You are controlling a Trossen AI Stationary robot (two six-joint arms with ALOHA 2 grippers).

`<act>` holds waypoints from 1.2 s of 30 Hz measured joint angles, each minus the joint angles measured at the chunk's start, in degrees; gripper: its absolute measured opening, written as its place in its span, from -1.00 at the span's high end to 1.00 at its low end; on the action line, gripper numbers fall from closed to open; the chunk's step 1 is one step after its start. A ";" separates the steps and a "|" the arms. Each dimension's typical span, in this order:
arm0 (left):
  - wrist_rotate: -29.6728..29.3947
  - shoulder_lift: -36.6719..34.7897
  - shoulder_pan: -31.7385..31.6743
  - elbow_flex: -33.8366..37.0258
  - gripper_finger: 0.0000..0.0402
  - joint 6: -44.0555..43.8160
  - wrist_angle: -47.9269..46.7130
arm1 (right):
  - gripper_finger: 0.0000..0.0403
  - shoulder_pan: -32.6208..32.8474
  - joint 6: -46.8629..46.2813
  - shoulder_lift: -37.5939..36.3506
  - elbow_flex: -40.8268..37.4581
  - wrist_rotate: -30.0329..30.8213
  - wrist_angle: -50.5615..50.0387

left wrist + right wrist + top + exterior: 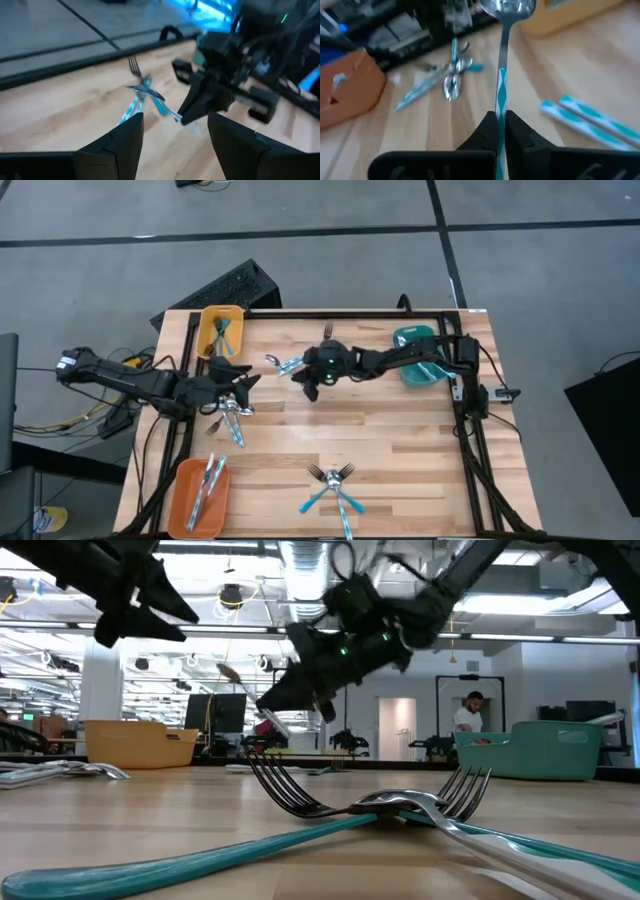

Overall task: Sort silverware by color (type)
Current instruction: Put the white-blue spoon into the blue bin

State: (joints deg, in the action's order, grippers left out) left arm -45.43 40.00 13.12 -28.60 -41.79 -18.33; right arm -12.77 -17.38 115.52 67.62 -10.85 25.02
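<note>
My right wrist view shows it — my right gripper [500, 125] pinches a spoon [503, 60] above mid-table, left gripper [172, 132] spread nearby — bare wood lies between the silverware [332, 485] piles.

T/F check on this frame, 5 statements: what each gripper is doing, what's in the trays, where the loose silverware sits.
1. The right gripper is shut on a spoon. True.
2. The left gripper holds a fork. False: its fingers are open with nothing between them.
3. The orange tray has no silverware in it. False: a few pieces lie in it.
4. Forks lie crossed on the table near its front edge. True.
5. The yellow tray sits at the right end of the table. False: it is at the far left corner; the teal tray is on the right.
</note>
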 joint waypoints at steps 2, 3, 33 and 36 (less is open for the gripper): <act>-4.11 0.16 1.87 0.00 -0.04 -0.97 0.03 | 0.90 -0.42 -0.59 0.20 -3.39 -2.28 9.38; -5.87 0.54 2.58 0.00 -0.04 -1.49 0.07 | 0.90 -0.55 -0.85 0.22 -4.50 -3.17 13.98; 10.78 14.41 4.10 0.00 0.01 28.96 41.03 | 0.90 8.66 2.10 0.02 -6.73 -19.80 42.17; 14.78 14.41 4.00 0.00 0.17 30.46 43.69 | 0.90 8.52 1.40 0.02 -6.71 -20.11 42.53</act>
State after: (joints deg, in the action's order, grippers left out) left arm -30.65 54.41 17.12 -28.60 -11.34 25.36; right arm -4.25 -15.98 115.55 60.90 -30.96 67.55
